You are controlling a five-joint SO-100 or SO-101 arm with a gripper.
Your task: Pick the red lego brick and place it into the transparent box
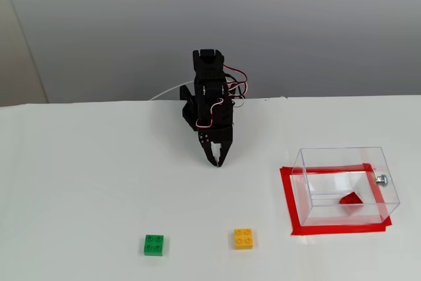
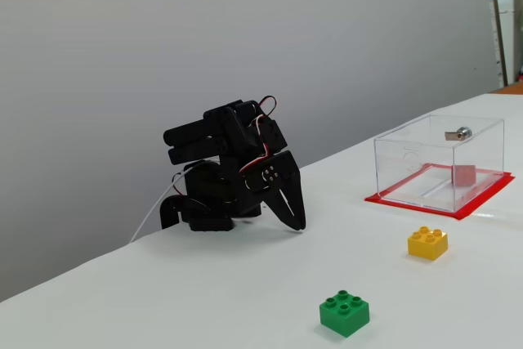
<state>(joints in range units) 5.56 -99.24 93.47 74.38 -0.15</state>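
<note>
One red lego brick lies inside the transparent box, tilted, a corner pointing up; no clear long axis. Box long side runs left-right in a fixed view, on red tape rectangle. Gripper closed, empty, tips down near the table, well apart from the box.

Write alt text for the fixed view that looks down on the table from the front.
A red lego brick lies inside a transparent box on the right. A folded black robot arm's gripper points down, shut and empty. A green brick and yellow brick sit in front.
</note>
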